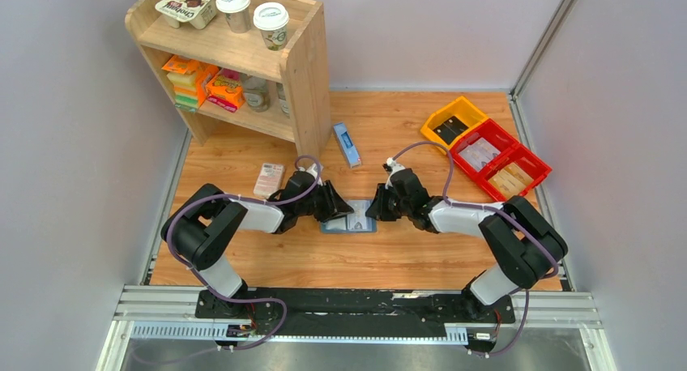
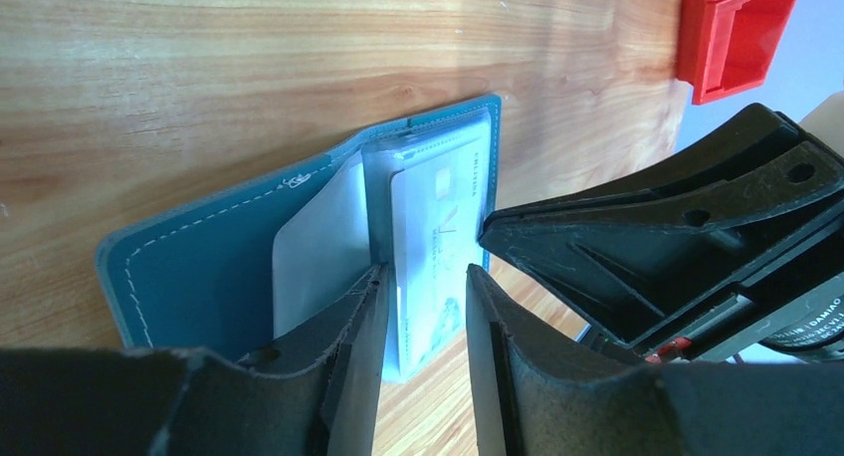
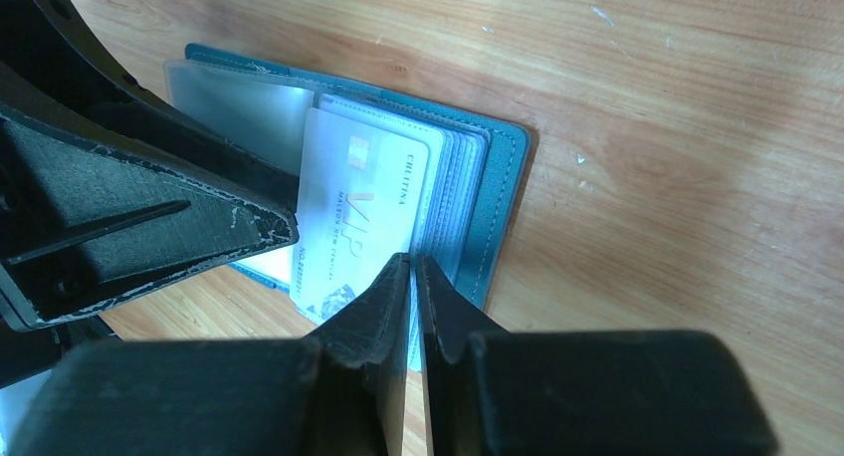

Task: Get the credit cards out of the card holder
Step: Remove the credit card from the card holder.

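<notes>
Nearest to us in the right wrist view, our right fingers (image 3: 383,317) are drawn almost together. Only a slit shows between them, and a thin strip of clear sleeve shows through that slit, so they are closed at the sleeves beside the credit card's right edge. The card is white with gold "VIP" lettering and stands partly out of the card holder (image 3: 503,177). The holder lies open on the desk (image 3: 677,127), teal cover down, with its clear sleeves (image 3: 460,182) fanned just behind the card. Our left fingers (image 3: 149,207) come in from the holder's opposite side, and their tip reaches the card's left edge.

In the left wrist view we see those left fingers spread, one on each side of the card's near end. We cannot tell whether either one touches it.

From above, the holder sits between the two arms' fingers, both lowered close over it. Beyond the holder lies a narrow blue-and-white box (image 1: 347,144). Beyond and to the holder's left are a pink-and-white patterned pack (image 1: 268,178) and a wooden shelf (image 1: 301,63). Well off to the holder's right, farther back, stand red bins (image 1: 518,156) and a yellow bin (image 1: 466,108).
</notes>
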`<move>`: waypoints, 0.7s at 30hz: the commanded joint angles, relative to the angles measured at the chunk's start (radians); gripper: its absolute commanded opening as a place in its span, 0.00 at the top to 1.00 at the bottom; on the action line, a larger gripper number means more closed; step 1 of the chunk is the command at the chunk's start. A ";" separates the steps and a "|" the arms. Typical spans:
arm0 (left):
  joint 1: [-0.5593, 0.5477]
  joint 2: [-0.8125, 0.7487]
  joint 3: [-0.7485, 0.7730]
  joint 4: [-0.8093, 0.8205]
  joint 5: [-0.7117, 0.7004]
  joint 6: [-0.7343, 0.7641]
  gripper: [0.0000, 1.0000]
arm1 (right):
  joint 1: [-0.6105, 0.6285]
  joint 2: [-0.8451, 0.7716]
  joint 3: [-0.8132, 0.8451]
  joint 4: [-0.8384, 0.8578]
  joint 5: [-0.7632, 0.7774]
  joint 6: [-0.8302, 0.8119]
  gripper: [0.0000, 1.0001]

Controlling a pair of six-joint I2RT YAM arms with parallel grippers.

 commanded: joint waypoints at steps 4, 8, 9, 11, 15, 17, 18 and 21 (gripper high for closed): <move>-0.003 0.014 0.035 -0.098 -0.027 0.071 0.56 | 0.001 0.048 -0.007 -0.027 -0.002 -0.006 0.88; -0.003 0.027 0.037 -0.067 0.010 0.076 0.59 | 0.001 0.054 -0.008 -0.023 -0.004 -0.006 0.88; -0.003 0.029 0.035 -0.048 0.016 0.079 0.60 | -0.001 0.055 -0.008 -0.021 -0.004 -0.004 0.88; -0.003 0.026 0.029 -0.006 0.038 0.082 0.65 | 0.001 0.063 -0.007 -0.020 -0.004 -0.003 0.88; -0.003 0.001 0.002 0.092 0.057 0.070 0.78 | 0.001 0.066 -0.010 -0.018 -0.002 -0.001 0.88; -0.003 -0.015 -0.014 0.132 0.064 0.065 0.83 | 0.002 0.069 -0.013 -0.018 0.000 -0.003 0.88; -0.001 -0.017 -0.017 0.158 0.067 0.061 0.86 | 0.001 0.071 -0.013 -0.018 0.000 -0.003 0.88; 0.003 -0.026 -0.041 0.216 0.077 0.042 0.91 | -0.001 0.078 -0.013 -0.018 0.003 -0.003 0.88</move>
